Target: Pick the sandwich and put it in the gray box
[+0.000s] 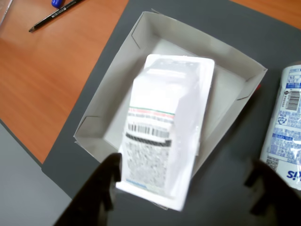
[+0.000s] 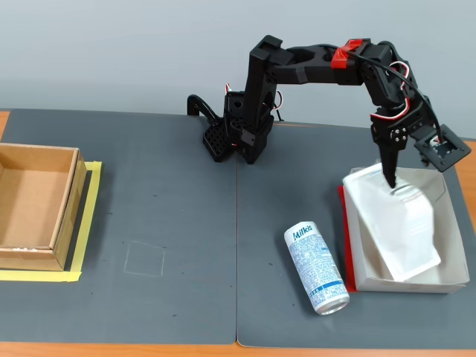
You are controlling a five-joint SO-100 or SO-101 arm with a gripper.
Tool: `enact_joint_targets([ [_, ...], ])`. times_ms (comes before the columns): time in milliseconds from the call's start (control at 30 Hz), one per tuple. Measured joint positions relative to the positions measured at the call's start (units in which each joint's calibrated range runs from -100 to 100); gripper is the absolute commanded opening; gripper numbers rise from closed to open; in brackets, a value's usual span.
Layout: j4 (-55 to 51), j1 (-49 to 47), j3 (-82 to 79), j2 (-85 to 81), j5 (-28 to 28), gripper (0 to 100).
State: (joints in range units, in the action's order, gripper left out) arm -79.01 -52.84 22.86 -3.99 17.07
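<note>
The sandwich [image 1: 167, 127], a flat white plastic pack with a barcode label, is falling into the gray box [image 1: 113, 80]. Its labelled end sticks out over the box's near wall in the wrist view. In the fixed view the sandwich [image 2: 398, 223] is dropping slanted into the gray box [image 2: 405, 284], which has a red strip along its left side. My gripper [image 1: 186, 183] is open just above the pack, its dark fingers spread wide at either side of the labelled end. Seen from the fixed camera, the gripper [image 2: 416, 172] hovers over the far end of the box, one finger pointing down at the pack.
A blue-and-white Milkis can [image 2: 316, 268] lies on the dark mat just left of the gray box, also seen at the wrist view's right edge as the can [image 1: 287, 136]. A brown cardboard box [image 2: 33, 204] sits far left on yellow tape. A pen [image 1: 54, 13] lies on the wooden table.
</note>
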Motion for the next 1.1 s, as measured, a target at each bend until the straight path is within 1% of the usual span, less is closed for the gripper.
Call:
enact_joint_targets([
  [500, -1.3, 0.0, 0.0, 0.0, 0.3, 30],
  [667, -1.3, 0.5, 0.0, 0.0, 0.3, 20],
  [767, -1.3, 1.9, -1.1, -1.0, 0.3, 15],
  [900, -1.3, 4.7, -5.7, -5.3, 0.3, 12],
  [1100, -1.3, 10.2, -16.9, -14.9, 0.3, 3],
])
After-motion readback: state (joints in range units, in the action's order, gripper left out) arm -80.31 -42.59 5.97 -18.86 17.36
